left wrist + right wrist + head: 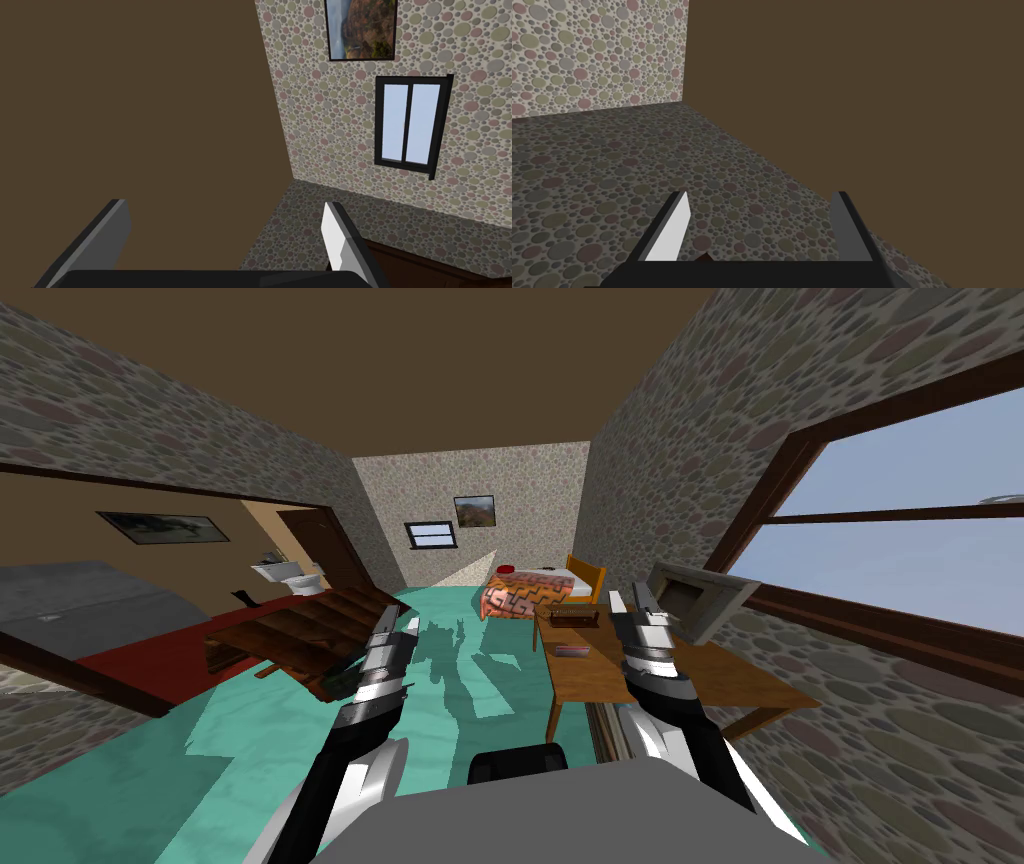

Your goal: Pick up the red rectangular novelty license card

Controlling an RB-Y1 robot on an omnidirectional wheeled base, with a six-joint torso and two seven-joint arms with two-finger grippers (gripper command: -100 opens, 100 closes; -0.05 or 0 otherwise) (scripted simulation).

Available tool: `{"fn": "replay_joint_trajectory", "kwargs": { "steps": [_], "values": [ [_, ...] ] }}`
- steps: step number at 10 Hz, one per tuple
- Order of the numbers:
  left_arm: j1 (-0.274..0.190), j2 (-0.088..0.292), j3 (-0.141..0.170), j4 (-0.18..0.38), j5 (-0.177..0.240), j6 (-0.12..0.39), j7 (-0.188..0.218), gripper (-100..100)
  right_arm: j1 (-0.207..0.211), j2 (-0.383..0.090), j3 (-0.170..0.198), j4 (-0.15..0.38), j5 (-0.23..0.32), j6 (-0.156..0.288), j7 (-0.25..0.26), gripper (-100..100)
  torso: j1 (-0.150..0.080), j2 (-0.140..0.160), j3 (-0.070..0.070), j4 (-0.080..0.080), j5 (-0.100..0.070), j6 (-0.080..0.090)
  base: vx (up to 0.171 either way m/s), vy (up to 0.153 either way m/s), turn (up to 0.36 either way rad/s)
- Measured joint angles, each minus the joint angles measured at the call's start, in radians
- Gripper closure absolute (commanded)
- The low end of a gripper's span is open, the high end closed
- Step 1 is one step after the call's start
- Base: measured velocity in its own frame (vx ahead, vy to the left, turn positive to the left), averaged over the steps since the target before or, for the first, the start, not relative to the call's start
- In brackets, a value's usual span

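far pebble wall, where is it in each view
Head view: far pebble wall at the room's end, behind the bed.
Left wrist view: the lighter wall bearing the small window.
Right wrist view: the lighter wall beside the darker wall.
Shared landmark: brown ceiling.

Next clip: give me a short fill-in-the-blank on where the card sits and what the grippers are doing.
1. The red card lies on the wooden table, on the robot's ____ side.
2. The left gripper and the right gripper both have their fingers ____.
3. Each gripper holds ____.
Missing words: right; open; nothing.
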Motion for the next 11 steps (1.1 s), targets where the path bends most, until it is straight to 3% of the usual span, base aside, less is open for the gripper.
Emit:
{"fn": "replay_joint_trajectory", "kwargs": {
  "steps": [6,11],
  "values": [
    [0.000,0.000,0.000,0.000,0.000,0.000,0.000,0,-0.020,-0.154,0.013,0.057,0.067,-0.007,0.020,-100,0.004,-0.002,-0.001,0.000,0.001,0.000,0.031,0.070,0.041],
    [0.000,0.000,0.000,0.000,0.000,0.000,0.000,0,-0.051,-0.300,0.026,0.152,0.160,-0.017,0.042,-100,0.007,-0.003,-0.002,-0.001,0.001,0.000,0.043,0.101,0.076]
  ]
}}
